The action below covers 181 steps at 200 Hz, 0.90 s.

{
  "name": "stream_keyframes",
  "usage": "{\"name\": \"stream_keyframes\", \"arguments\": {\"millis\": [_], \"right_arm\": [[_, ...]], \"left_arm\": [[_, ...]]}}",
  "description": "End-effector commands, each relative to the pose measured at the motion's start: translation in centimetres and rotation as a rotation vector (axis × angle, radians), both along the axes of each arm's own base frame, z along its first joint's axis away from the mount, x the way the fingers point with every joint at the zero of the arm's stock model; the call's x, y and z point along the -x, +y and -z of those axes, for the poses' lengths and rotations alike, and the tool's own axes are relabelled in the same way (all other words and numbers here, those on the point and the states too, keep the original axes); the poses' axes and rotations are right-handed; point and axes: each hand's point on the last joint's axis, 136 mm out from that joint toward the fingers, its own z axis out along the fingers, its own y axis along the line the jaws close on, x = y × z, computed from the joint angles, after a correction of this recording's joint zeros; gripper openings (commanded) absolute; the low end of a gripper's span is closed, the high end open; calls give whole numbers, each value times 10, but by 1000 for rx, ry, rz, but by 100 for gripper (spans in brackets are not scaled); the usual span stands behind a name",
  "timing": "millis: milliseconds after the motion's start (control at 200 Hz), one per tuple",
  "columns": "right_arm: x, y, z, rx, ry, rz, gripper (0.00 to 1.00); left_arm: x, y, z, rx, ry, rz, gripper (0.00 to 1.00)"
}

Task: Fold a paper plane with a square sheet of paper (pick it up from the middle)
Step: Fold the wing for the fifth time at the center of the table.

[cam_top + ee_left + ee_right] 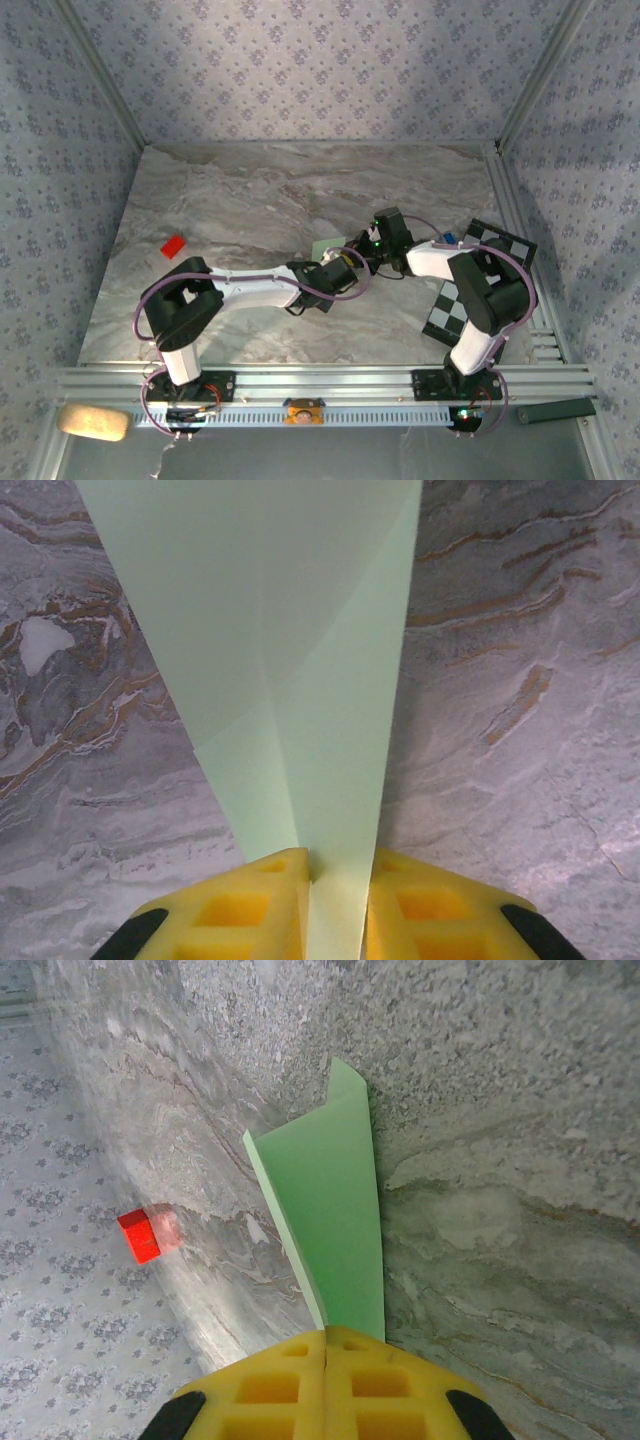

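L gripper [335, 868] is slightly open around the narrow end of the paper plane [280, 630], long axis running straight ahead over the table [520, 780], while we read R gripper [327, 1338], jaws pressed together, meeting it from the opp. side.

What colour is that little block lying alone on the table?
The little block is bright red, clearest in the right wrist view.

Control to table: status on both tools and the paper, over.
Left tool slightly open around green paper. Right tool shut on it. Paper creased, tapering into left tool. Red block off to the side, clear of it.
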Motion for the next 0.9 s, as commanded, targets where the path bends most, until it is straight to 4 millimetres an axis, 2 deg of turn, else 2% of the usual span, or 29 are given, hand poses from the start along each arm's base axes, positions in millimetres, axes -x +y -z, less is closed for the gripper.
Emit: {"name": "stream_keyframes", "arguments": {"millis": [0,80,525,685,855,900], "right_arm": [[-2,3,-6,-4,-5,4,0],[-2,3,-6,-4,-7,3,0],[-2,2,-8,-2,-16,2,3],[-2,-11,-10,36,-33,13,14],[-1,-38,-14,116,-60,43,34],[0,-44,-15,130,-65,52,36]], "left_arm": [[3,8,-1,-26,-11,-4,22],[3,7,-1,-24,-12,-4,23],[3,5,-3,-12,-11,-6,5],[2,3,-5,54,16,-34,0],[2,-4,-8,216,81,-67,0],[1,-8,-10,271,103,-67,0]]}}
